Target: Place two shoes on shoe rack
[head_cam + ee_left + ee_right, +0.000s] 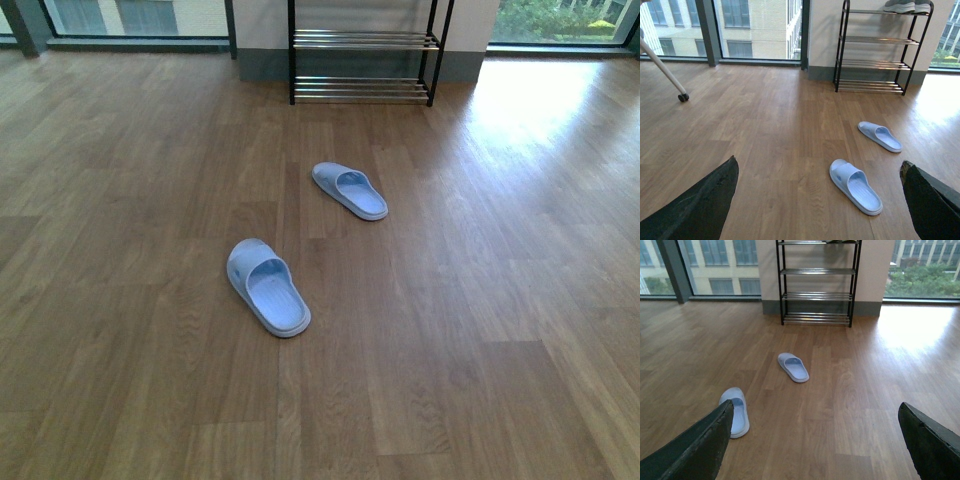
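Atop the shoe rack (875, 39), grey sneakers (907, 6) sit well beyond left gripper (817, 164) and right gripper (815, 405), both spread empty; blue slippers (268, 288) lie between.

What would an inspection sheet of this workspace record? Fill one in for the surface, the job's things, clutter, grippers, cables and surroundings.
Surface: brown wood-plank floor, bright glare at the far right.
Job's things: black metal four-tier shoe rack with chrome bars against the wall; pair of grey sneakers with white soles on its top tier.
Clutter: two light blue plastic slide slippers lying apart on the floor, the nearer slipper and the farther slipper.
Grippers: left gripper and right gripper both open, holding nothing.
Cables: nothing seen.
Surroundings: tall windows; white leg on a black caster.
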